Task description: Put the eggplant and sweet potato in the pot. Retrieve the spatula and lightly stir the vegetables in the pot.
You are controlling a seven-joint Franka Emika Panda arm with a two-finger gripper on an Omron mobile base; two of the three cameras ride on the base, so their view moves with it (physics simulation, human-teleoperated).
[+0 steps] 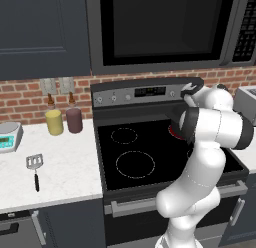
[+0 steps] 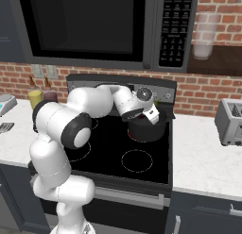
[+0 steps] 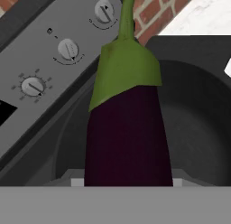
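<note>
Filling the hand's grip, dark purple eggplant (image 3: 128,137), green cap, curved stem

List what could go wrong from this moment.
1. The eggplant, held in the end effector over the pot, points its stem past the far rim; released now, it may tip against the wall.
2. The spatula lies far left on the counter, a long swing past the two jars.

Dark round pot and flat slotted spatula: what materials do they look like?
Dark round pot: probably coated metal, matte dark grey, no glare in the hand view.
Flat slotted spatula: pale grey head, likely metal; thin black handle, maybe plastic. Too small to be sure.
</note>
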